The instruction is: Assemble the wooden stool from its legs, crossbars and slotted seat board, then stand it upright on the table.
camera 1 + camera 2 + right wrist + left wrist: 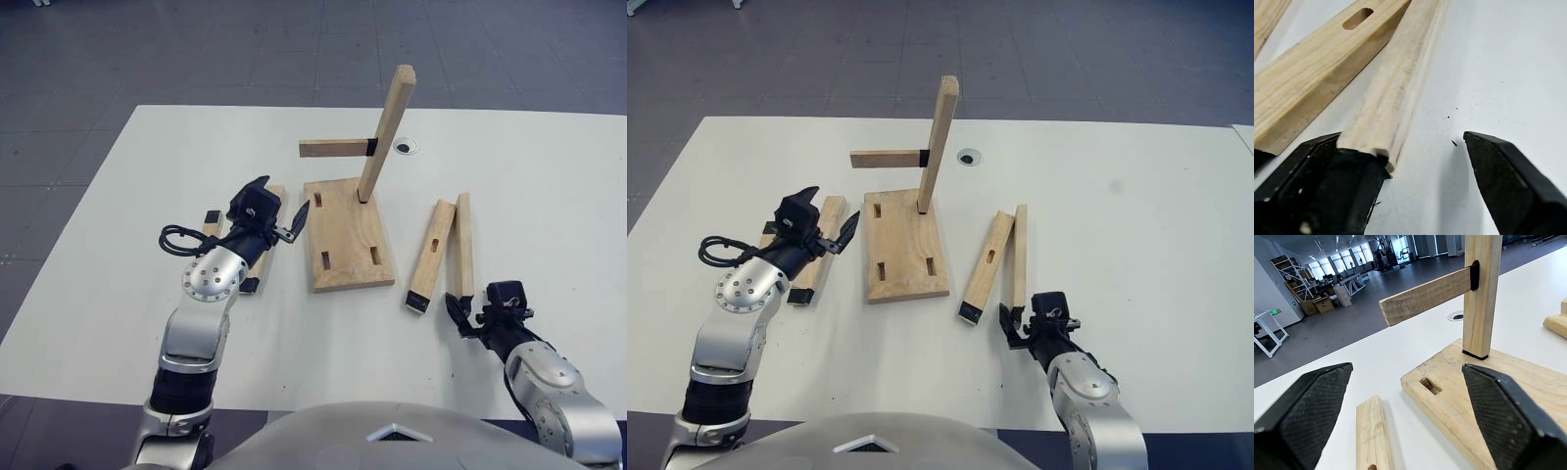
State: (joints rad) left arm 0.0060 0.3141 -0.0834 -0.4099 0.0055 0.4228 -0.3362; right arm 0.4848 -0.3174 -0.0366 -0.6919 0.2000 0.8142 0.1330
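Note:
The slotted seat board (348, 235) lies flat in the middle of the white table. One leg (387, 127) stands upright in its far right slot, and a crossbar (333, 148) sticks out of that leg to the left. My left gripper (279, 208) hovers open just left of the board, over a loose leg (823, 245) lying on the table. Two more legs (431, 255) (462, 245) lie side by side to the right of the board. My right gripper (1403, 142) is open at the table, its fingers on either side of the near end of the plain leg (1396, 93).
A short wooden piece (211, 220) lies left of my left arm. A round cable hole (406, 147) sits in the table behind the upright leg. The table's front edge runs close behind my right gripper. Bare tabletop stretches to the far right and far left.

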